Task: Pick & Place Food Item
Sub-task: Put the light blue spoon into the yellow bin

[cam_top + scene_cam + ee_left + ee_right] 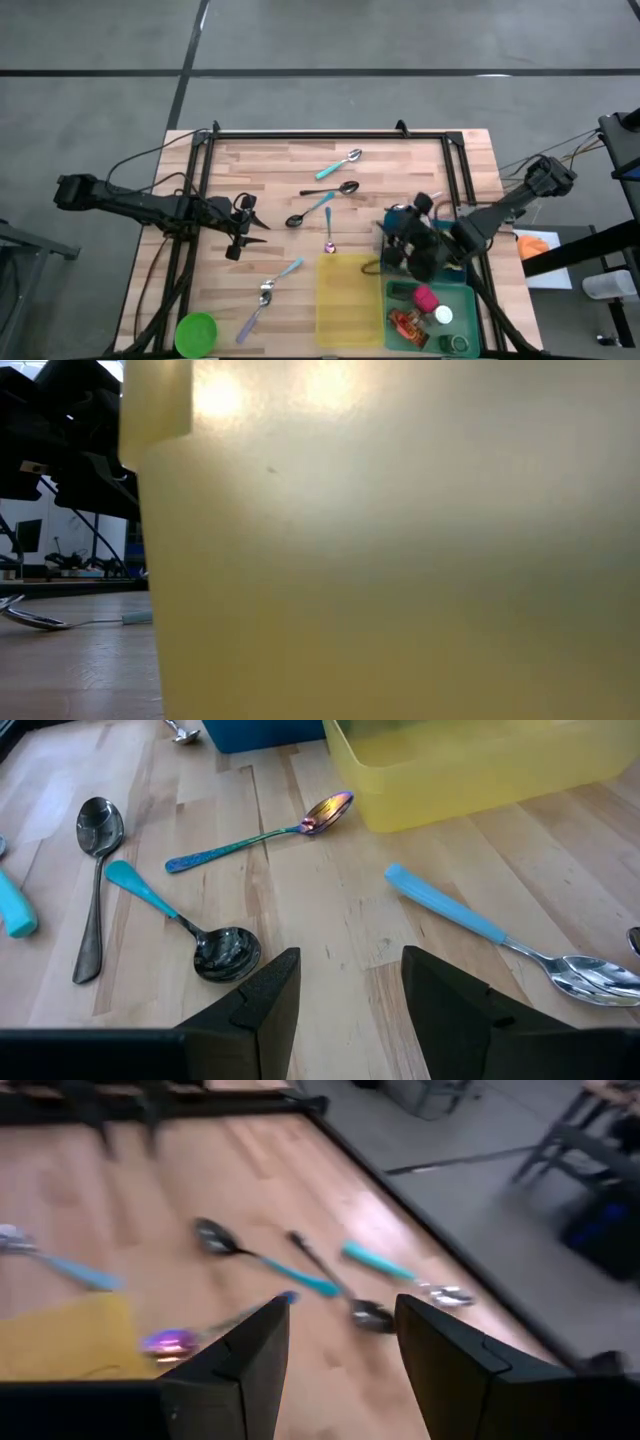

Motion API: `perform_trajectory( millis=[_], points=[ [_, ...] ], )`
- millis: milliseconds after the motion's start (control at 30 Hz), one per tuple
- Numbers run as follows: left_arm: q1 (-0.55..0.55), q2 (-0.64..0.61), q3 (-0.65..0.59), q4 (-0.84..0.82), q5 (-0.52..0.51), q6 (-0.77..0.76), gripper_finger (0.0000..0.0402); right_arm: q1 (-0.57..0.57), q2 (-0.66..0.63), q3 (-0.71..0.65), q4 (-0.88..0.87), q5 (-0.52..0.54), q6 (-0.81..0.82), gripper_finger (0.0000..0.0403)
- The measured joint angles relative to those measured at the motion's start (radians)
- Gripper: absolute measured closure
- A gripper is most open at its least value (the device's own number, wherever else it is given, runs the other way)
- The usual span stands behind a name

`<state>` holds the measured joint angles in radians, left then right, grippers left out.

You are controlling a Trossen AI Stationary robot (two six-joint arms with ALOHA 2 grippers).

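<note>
A: From the high view, what does the table offer?
B: The left gripper point(243, 228) hovers over bare wood at the left, holding nothing. The right gripper point(400, 240) hangs above the left edge of the blue bin. The food items sit in the green tray: a pink piece point(426, 298), a red-brown packet point(408, 324) and a white-capped item point(443, 316)

A: And the low view?
B: The yellow bin wall point(400, 560) fills nearly all of it; a spoon point(30, 618) lies on the wood beside it

A: The left wrist view?
B: The fingers point(270, 1005) stand apart and empty, over a teal-handled dark spoon point(185, 925), an iridescent spoon point(262, 832) and a blue-handled spoon point(500, 935)

A: The right wrist view?
B: Its fingers point(250, 1365) are also parted with nothing between them, facing the spoons rather than the tray

A: How would the food handle?
B: Judging by looks, the pieces are small, light and probably toys; the packet may be slick and crinkly, so a pinch across its narrow middle seems safest
</note>
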<state>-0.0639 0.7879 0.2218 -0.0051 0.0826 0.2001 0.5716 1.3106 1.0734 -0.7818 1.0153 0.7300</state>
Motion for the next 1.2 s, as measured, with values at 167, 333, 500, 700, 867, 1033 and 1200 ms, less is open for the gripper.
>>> perform_trajectory(
  millis=[167, 333, 500, 700, 867, 1033, 1200],
  points=[
    [0.000, 0.000, 0.000, 0.000, 0.000, 0.000, 0.0228, -0.173, -0.008, -0.001, 0.006, -0.080, -0.201, 0.0221],
    [0.000, 0.000, 0.000, 0.000, 0.000, 0.000, 0.0228, -0.369, -0.001, -0.002, 0.092, -0.272, -0.396, 0.0221],
    [0.000, 0.000, 0.000, 0.000, 0.000, 0.000, 0.0228, -0.540, 0.000, -0.002, 0.246, -0.466, -0.637, 0.0221],
    [0.000, 0.000, 0.000, 0.000, 0.000, 0.000, 0.0228, -0.696, 0.014, -0.002, 0.356, -0.657, -0.955, 0.0221],
    [0.000, 0.000, 0.000, 0.000, 0.000, 0.000, 0.0228, -0.803, 0.065, 0.000, 0.379, -0.787, -1.022, 0.0221],
    [0.000, 0.000, 0.000, 0.000, 0.000, 0.000, 0.0228, -0.925, 0.132, 0.000, 0.423, -0.917, -1.052, 0.0221],
    [0.000, 0.000, 0.000, 0.000, 0.000, 0.000, 0.0228, -1.024, 0.221, 0.002, 0.495, -1.062, -1.082, 0.0221]
  ],
)
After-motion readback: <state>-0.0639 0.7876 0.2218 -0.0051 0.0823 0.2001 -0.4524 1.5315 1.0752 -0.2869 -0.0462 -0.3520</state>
